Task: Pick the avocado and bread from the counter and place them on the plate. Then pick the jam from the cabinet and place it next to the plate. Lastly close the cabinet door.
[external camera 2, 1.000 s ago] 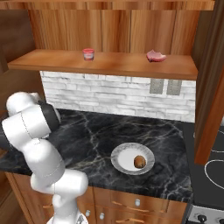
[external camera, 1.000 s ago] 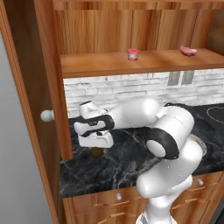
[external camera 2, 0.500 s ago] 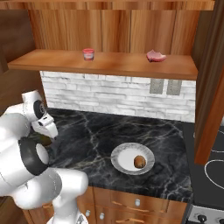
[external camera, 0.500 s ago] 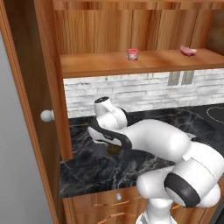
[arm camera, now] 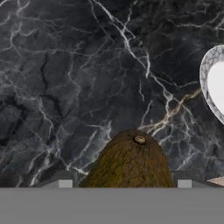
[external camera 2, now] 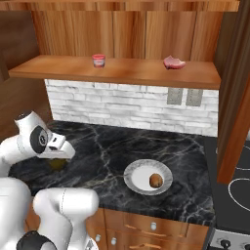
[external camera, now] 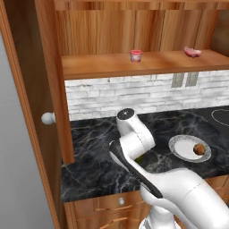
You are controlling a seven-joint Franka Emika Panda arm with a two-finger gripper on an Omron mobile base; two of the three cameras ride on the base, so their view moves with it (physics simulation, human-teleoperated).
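Since prev frame arm swung round, hand now low over the counter (external camera: 89,174). Avocado (arm camera: 130,162) sits btwn the claw (arm camera: 123,183) tips, stem end pointing away from hand; jaws part-open round it, can't tell if gripping. Plate (external camera 2: 136,172) lies off to robot's right w/ bread (external camera 2: 156,180) on it. Counts: 1 avocado, 1 bread, 1 plate, 1 jam (external camera: 136,55) on cabinet shelf.
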